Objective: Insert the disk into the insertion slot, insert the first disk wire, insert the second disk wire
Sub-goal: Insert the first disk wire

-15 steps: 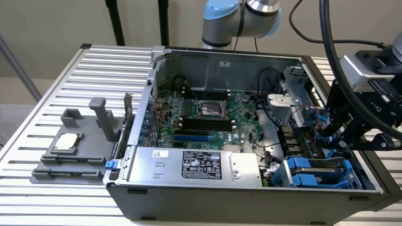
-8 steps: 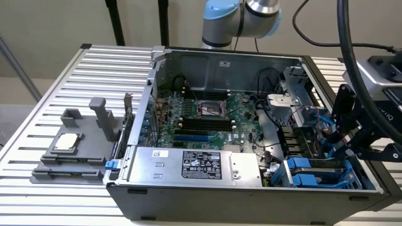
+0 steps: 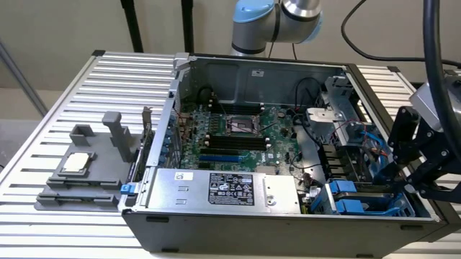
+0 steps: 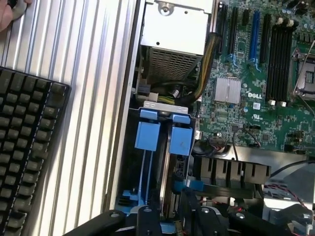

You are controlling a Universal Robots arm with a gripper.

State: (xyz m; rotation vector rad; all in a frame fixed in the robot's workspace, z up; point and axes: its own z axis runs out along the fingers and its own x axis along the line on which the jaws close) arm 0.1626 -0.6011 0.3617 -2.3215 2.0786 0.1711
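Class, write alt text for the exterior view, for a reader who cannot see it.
A black gripper hangs by blue drive carriers in an open computer case, at the exterior view's right. The case stands on a slatted metal table.

Rising behind the open dark grey computer case (image 3: 273,229) with a silver, pale-blue-capped arm joint (image 3: 277,20); poising the black metal linkage gripper (image 3: 411,181) over that case's front corner, tilting inward.
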